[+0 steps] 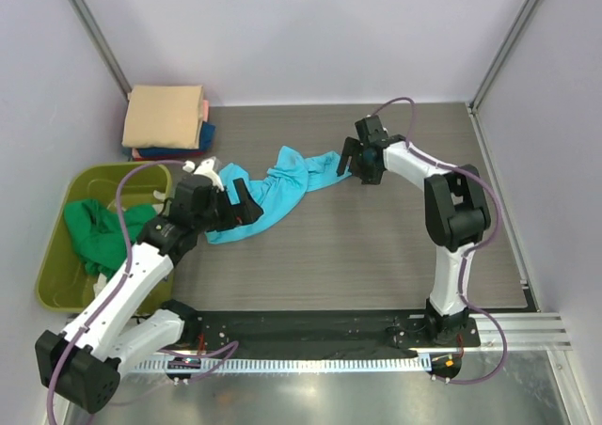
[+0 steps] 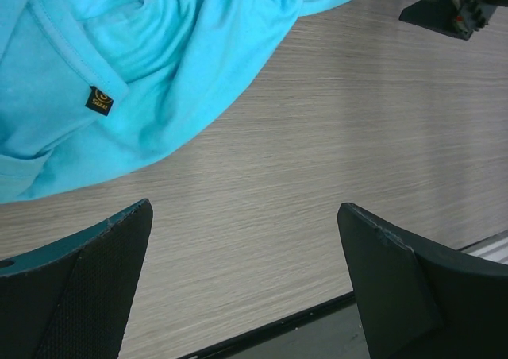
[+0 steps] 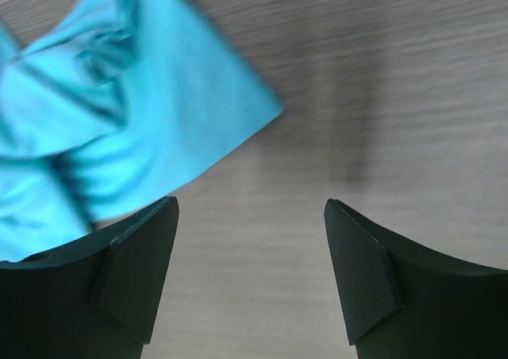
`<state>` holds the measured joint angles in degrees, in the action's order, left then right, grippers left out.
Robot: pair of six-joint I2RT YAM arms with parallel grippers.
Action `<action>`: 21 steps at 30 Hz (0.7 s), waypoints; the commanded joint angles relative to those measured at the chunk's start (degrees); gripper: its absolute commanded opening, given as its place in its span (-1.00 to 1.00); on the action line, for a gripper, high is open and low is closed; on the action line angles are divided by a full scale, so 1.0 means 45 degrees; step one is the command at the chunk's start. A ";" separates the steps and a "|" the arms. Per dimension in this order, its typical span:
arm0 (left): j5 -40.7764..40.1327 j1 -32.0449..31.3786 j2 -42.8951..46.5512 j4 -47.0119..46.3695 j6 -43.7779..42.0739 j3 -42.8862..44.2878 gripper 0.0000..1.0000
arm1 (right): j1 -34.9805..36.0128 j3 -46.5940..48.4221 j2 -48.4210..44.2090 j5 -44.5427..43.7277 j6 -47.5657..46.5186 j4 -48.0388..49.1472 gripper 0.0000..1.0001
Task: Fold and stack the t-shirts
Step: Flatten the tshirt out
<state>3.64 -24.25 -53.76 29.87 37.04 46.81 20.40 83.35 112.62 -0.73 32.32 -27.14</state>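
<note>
The turquoise t-shirt [image 1: 277, 190] lies crumpled, stretched from 8 o'clock to 2 o'clock. The left gripper [image 1: 246, 204] and right gripper [image 1: 350, 162] are wide open and empty. The table [image 1: 376, 246] is grey wood, with pale walls [image 1: 310, 30].

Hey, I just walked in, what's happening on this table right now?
Two robot arms are dealing with a crumpled turquoise t-shirt stretched across the table. The left gripper and right gripper are both open, one near each end of it, gripping nothing. A folded stack topped by a tan shirt sits in the back left corner, and a green shirt lies in the olive-yellow bin.
</note>
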 commanded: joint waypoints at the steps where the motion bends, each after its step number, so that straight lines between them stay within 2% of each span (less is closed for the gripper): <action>1: -0.0632 0.0018 0.0305 -0.0680 -0.0085 -0.0342 0.99 | -0.0353 0.1221 0.1023 0.0649 -0.0638 -0.0044 0.60; 8: -0.2955 0.0037 -0.0298 -0.0309 0.0284 -0.0966 1.00 | -0.0393 0.2610 0.2491 0.1177 -0.0931 0.0034 0.58; 13: -0.3913 0.0037 -0.1392 -0.0933 0.0734 -0.1514 0.99 | -0.0393 0.2591 0.2942 0.1607 -0.0756 0.0385 0.46; 16: -0.4245 0.0037 -0.2368 -0.1672 0.0949 -0.1729 0.99 | -0.0393 0.2299 0.3040 0.1745 -0.0658 0.0717 0.32; 17: -0.4304 0.0018 -0.2583 -0.1870 0.0969 -0.1749 1.00 | -0.0393 0.2162 0.3060 0.1764 -0.0638 0.0776 0.19; 21: -0.4888 0.0057 -0.4085 -0.2768 0.0989 -0.1594 1.00 | -0.0510 0.2006 0.3216 0.1920 -0.0619 0.0971 -0.10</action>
<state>-13.74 -24.25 -69.34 23.94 40.45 38.85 18.17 93.86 125.16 6.44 29.39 -23.75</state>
